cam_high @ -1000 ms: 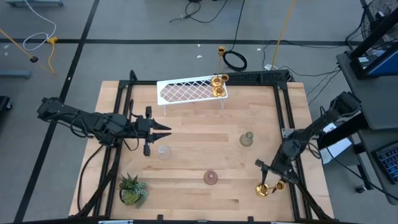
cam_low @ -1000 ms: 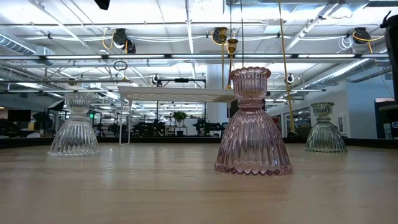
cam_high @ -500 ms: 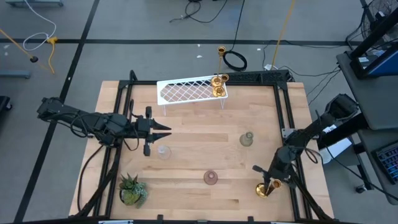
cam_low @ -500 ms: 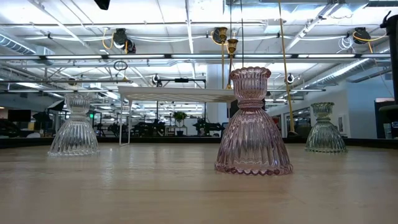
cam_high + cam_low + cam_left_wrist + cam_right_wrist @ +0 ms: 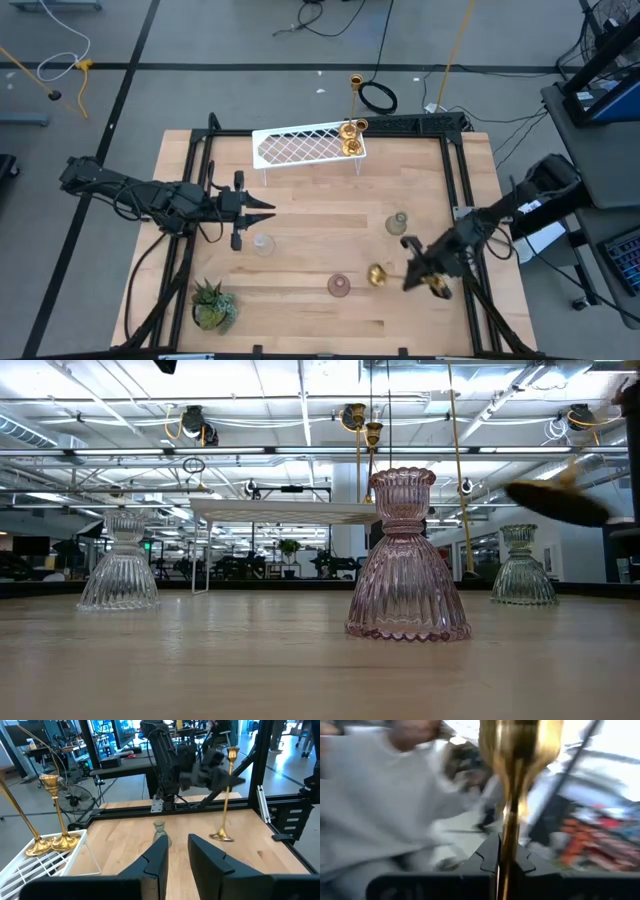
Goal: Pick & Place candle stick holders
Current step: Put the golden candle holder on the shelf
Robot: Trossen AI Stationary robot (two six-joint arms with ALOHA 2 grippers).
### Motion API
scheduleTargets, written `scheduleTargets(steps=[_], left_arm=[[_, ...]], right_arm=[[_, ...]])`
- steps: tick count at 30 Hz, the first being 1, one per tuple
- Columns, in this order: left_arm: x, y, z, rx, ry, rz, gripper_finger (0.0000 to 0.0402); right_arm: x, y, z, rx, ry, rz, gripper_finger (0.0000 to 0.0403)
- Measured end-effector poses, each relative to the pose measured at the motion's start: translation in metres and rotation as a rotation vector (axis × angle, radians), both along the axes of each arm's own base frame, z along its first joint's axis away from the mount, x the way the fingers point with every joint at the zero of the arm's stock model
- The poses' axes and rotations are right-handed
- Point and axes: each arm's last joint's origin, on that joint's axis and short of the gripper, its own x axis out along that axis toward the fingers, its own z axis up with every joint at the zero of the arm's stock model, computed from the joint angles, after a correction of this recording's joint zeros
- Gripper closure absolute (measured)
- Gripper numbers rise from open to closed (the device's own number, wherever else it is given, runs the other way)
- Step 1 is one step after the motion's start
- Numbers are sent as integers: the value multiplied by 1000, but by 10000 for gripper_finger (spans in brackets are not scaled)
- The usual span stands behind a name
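My right gripper (image 5: 425, 272) is shut on a gold candle stick holder (image 5: 400, 280) above the table's near right part. Its round base (image 5: 377, 275) points toward the table's left, and its cup (image 5: 520, 740) shows at the top middle of the right wrist view. Three glass holders stand on their wide bases: clear (image 5: 263, 243), pink (image 5: 340, 286) and greenish (image 5: 397, 223). More gold holders (image 5: 350, 135) stand on the white wire rack (image 5: 300, 148). My left gripper (image 5: 270, 208) waits over the table's left part, its fingers a little apart with nothing between them. My right gripper pinches the gold holder's slim stem (image 5: 509, 847) between its two fingers, on the upper stem a little below the cup (image 5: 228, 775). The fingers come from the table's right and lie across the stem. The holder is lifted clear and tilted, base toward the table's left.
A spiky green potted plant (image 5: 212, 305) sits at the near left corner. The rack stands on thin legs at the far edge. Black frame rails (image 5: 460, 190) run along the table's sides. Bare wood lies between the glass holders.
My right gripper shut on the stem of the gold holder near the table's near right corner. It then rose and moved toward the table's left. The holder came off the table and tipped, its base swinging out toward the left.
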Motion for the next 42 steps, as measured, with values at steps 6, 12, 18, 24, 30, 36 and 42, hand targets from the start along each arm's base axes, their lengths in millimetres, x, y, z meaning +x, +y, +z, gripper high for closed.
scheduleTargets(steps=[6,12,18,24,30,36,42], left_arm=[[0,0,0,-1,0,0,321],[9,-3,-7,-3,39,-1,321],[40,-13,-32,85,116,-37,320],[68,-18,-51,151,117,-37,295],[89,-11,-56,151,15,-12,218],[114,-3,-64,56,-144,-107,158],[127,4,-74,37,-220,-61,160]], right_arm=[[40,-9,44,94,-92,-150,403],[91,-27,63,189,64,-383,403],[140,-45,70,315,132,-476,403],[164,-55,81,358,112,-507,403],[166,-64,86,368,90,-528,403],[167,-69,86,380,98,-540,403],[167,-70,85,389,106,-542,403]])
